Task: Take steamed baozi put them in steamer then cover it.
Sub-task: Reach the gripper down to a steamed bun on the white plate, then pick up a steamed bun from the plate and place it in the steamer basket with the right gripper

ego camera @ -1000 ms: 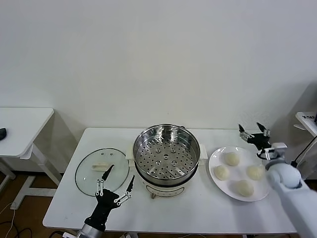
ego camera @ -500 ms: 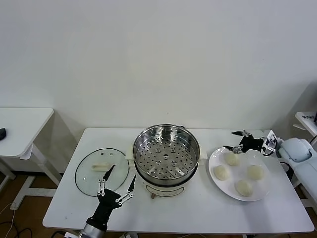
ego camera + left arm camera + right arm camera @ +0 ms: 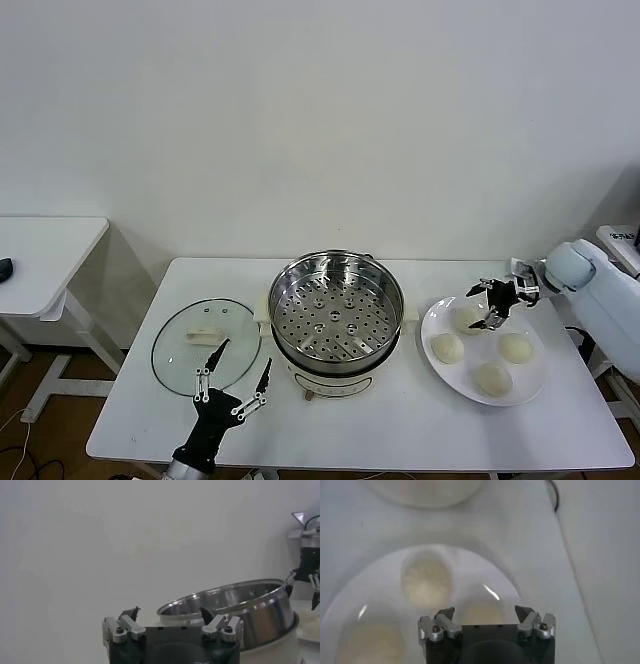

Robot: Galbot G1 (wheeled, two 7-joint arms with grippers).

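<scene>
Both pairs of jaws stand wide open and hold nothing. Our right gripper [image 3: 490, 305] hovers over the plate [image 3: 530, 385], just above the baozi at the plate's eleven o'clock [image 3: 468, 319]. Our left gripper [image 3: 235, 380] waits well above the table's near edge, on the same side as the cover [image 3: 190, 352], which lies flat at nine o'clock from the steamer [image 3: 336, 305].

All four steamed baozi are on the plate, which sits at three o'clock from the steamer. The others lie at about three o'clock [image 3: 516, 347], nine o'clock [image 3: 447, 347] and five o'clock [image 3: 493, 379]. The steamer tray is bare, so we judge this to be the first pick.

To do it well, we should centre the open fingers over the nearest bun, which shows from the right wrist view as the pale round ahead of the fingers [image 3: 426, 582]. We come straight down so the fingers straddle its widest part, clear of the neighbour. The dough looks soft, so we close gently, only enough to lift it. Then we raise it above the steamer's rim before crossing over.
</scene>
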